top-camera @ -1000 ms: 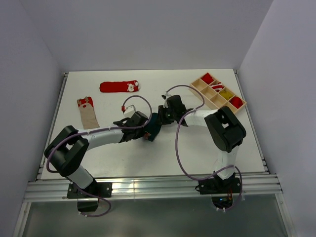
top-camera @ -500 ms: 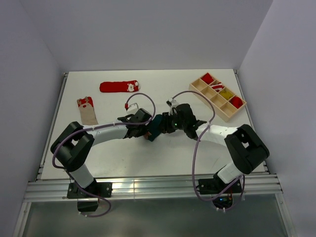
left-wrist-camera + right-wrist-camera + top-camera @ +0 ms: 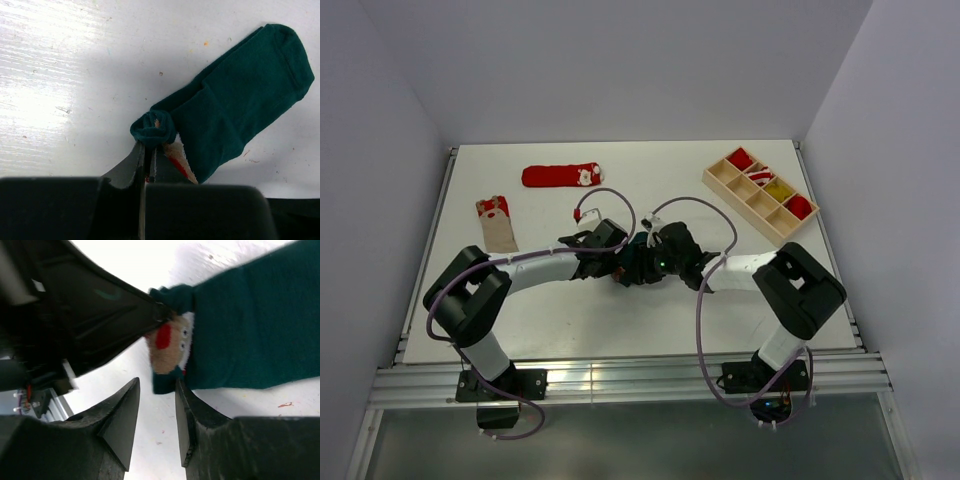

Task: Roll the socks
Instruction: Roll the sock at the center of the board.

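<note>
A dark green sock (image 3: pixel 235 105) lies flat on the white table, its cuff end bunched into a small roll (image 3: pixel 152 127). My left gripper (image 3: pixel 148 150) is shut on that bunched cuff. A little white-and-red figure (image 3: pixel 167 347) shows at the cuff. My right gripper (image 3: pixel 156 387) is open, its tips at the cuff's lower corner, with the sock's edge touching the right finger (image 3: pixel 182 400). From above, both grippers, left (image 3: pixel 617 268) and right (image 3: pixel 642 268), meet over the green sock (image 3: pixel 631 262) mid-table. A red sock (image 3: pixel 561 176) and a beige sock (image 3: pixel 497 225) lie apart at the back left.
A wooden compartment tray (image 3: pixel 744 210) sits at the back right, holding red and yellow bundles. The left gripper's black body (image 3: pixel 100 315) crowds the right gripper's upper left. Grey walls enclose the table on three sides.
The right arm has swung in and moved its gripper down-left onto the green sock's cuff, its jaws opening wider. The left gripper has stayed shut on the cuff.
</note>
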Controlling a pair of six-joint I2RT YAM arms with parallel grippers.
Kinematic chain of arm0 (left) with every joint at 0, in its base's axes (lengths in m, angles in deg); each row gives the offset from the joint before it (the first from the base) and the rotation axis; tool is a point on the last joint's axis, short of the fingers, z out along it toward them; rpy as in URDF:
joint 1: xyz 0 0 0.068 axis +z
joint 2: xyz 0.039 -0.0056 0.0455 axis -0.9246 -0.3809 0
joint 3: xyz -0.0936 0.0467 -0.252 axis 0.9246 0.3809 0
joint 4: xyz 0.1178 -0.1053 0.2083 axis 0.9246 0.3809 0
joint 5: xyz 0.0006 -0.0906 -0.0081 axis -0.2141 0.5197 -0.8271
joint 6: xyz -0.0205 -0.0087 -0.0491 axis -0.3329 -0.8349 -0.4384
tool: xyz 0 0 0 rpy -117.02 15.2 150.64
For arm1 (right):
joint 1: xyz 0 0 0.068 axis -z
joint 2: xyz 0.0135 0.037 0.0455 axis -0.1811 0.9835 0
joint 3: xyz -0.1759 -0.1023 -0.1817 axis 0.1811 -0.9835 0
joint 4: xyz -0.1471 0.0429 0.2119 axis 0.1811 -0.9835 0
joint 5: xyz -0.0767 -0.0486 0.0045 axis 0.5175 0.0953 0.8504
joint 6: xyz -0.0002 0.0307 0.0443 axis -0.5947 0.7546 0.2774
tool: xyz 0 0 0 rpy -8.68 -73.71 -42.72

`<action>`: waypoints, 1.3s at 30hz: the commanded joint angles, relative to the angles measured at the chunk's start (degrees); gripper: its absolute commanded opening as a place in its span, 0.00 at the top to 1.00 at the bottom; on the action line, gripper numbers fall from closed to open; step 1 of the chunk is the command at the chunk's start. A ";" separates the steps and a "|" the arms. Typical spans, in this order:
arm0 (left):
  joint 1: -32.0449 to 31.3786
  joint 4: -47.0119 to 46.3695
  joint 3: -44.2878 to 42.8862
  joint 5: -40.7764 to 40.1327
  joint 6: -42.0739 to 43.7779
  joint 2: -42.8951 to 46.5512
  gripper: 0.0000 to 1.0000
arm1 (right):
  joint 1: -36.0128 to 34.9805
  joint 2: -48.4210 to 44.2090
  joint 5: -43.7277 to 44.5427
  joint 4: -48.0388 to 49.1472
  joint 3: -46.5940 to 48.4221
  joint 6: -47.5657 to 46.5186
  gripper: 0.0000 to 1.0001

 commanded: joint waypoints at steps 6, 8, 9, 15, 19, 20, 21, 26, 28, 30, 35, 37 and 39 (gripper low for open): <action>-0.55 2.37 0.35 1.45 1.43 -1.03 1.00 | -0.20 3.12 1.73 3.40 0.53 0.76 0.88; -0.55 1.40 1.58 1.62 1.52 -0.15 0.98 | -0.02 3.38 1.91 3.57 0.44 1.55 0.95; -0.55 0.01 2.19 1.53 1.43 0.37 0.95 | 0.50 3.65 1.39 4.18 0.00 2.07 1.00; -0.55 -4.22 6.77 1.19 -0.32 5.56 0.61 | 4.37 6.28 -2.31 5.24 -1.23 7.17 1.00; -0.55 -6.16 8.44 1.09 -1.64 8.80 0.36 | 6.39 8.30 -5.64 5.86 -1.15 9.64 1.00; -0.55 -7.20 9.05 1.18 -2.17 9.42 0.34 | 6.65 8.74 -5.91 5.77 -0.88 10.25 1.00; -0.55 -7.56 9.40 1.36 -2.43 9.95 0.32 | 6.92 9.53 -6.26 5.25 -0.36 10.43 1.00; -0.47 -11.52 12.83 1.45 -4.54 13.73 0.29 | 8.41 12.17 -9.34 3.40 2.63 10.78 1.00; -0.47 -12.84 13.54 1.45 -5.24 14.44 0.28 | 8.50 12.35 -9.43 1.30 4.47 10.08 1.00; -0.47 -13.98 14.50 1.36 -6.21 14.62 0.28 | 8.50 12.35 -9.34 -0.90 6.14 8.67 1.00; -0.21 -16.36 16.61 1.01 -9.89 13.74 0.30 | 8.42 12.52 -8.90 -4.33 8.70 7.00 1.00; 0.06 -15.83 16.44 -0.13 -11.13 13.04 0.31 | 8.41 12.79 -9.25 -4.77 9.23 7.00 1.00; 0.59 -16.61 17.40 -1.45 -12.89 13.21 0.32 | 8.41 13.14 -9.25 -5.21 9.66 6.83 1.00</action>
